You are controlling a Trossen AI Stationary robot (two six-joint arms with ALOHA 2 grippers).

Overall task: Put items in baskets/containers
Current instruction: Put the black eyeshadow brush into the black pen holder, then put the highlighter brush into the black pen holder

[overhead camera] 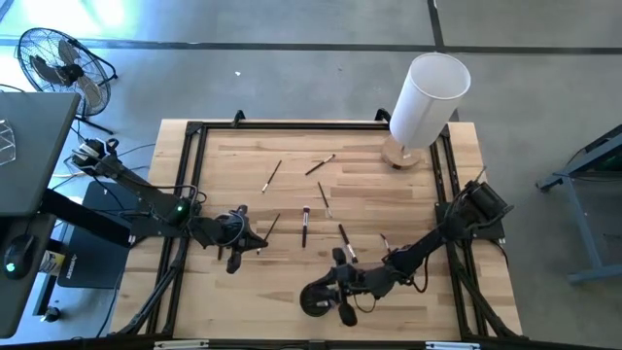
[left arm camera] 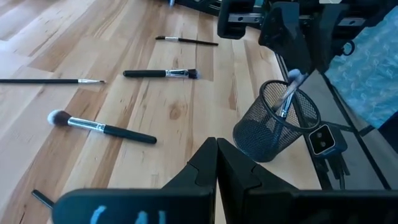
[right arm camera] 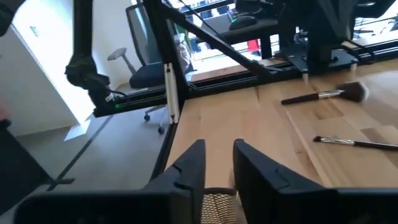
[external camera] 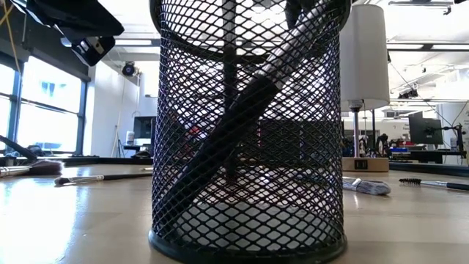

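The black mesh cup [overhead camera: 316,297] stands near the table's near edge and fills the low view [external camera: 248,147]. One dark-handled brush [external camera: 242,117] leans inside it, its pale tip [left arm camera: 295,77] above the rim. My right gripper [right arm camera: 219,163] hovers open just over the cup's rim [right arm camera: 217,202], with the brush's tip still between its fingers. My left gripper [left arm camera: 216,163] is shut and empty, high over the table's left part [overhead camera: 233,251]. Several more brushes lie flat on the wood: [overhead camera: 305,226], [overhead camera: 272,175], [overhead camera: 320,165], [overhead camera: 345,241], [left arm camera: 102,127], [left arm camera: 161,73].
A tall white cylinder [overhead camera: 428,97] stands on a round wooden base at the far right corner. A black frame [overhead camera: 190,175] runs along the table's edges. Bare wood [overhead camera: 389,190] lies between the scattered brushes and the cylinder. A fan [overhead camera: 63,63] stands on the floor beyond the table.
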